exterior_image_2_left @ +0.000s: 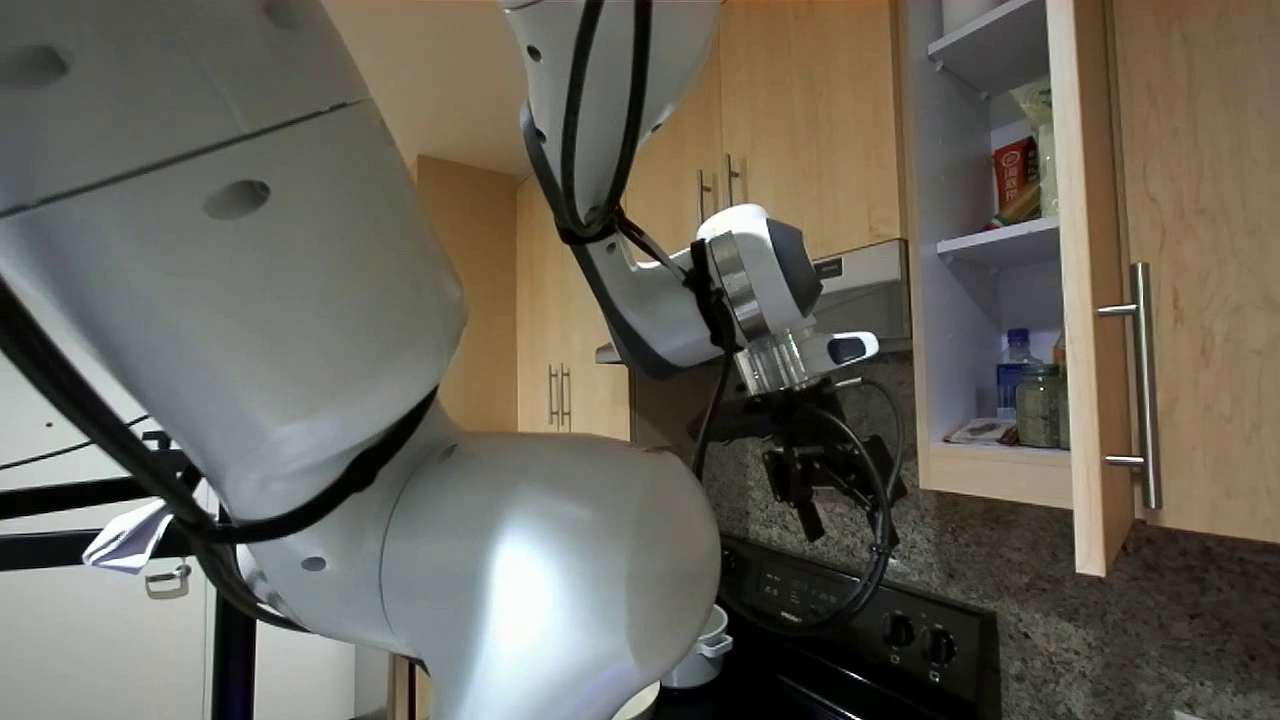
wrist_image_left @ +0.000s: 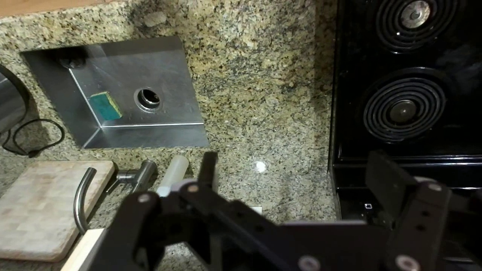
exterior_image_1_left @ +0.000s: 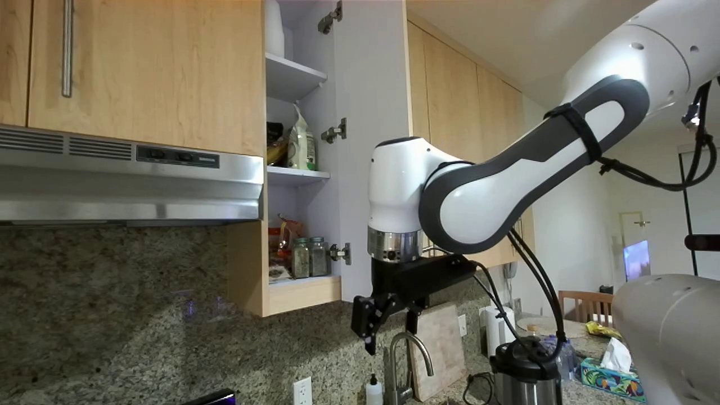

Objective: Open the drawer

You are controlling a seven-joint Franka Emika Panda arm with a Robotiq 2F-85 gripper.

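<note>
Nearest, the gripper [wrist_image_left: 296,174] hangs lower than the range hood [exterior_image_1_left: 185,197], its jaws wide apart with nothing held. Next comes the cabinet door [exterior_image_2_left: 1090,400], standing open in both exterior views, its outer face turned away from the hood; on that face is the vertical metal handle [exterior_image_2_left: 1145,385]. I judge the door a stiff but light thing to move, swinging easily on its hinges [exterior_image_1_left: 334,130]. The handle looks hard and smooth, so a loose grip could slide; its lower half seems the best hold. Farthest back, the cabinet [exterior_image_1_left: 306,297] itself adjoins the hood, with jars [exterior_image_1_left: 301,259] inside, lower than the hood, probably breakable if the door is slammed.
</note>
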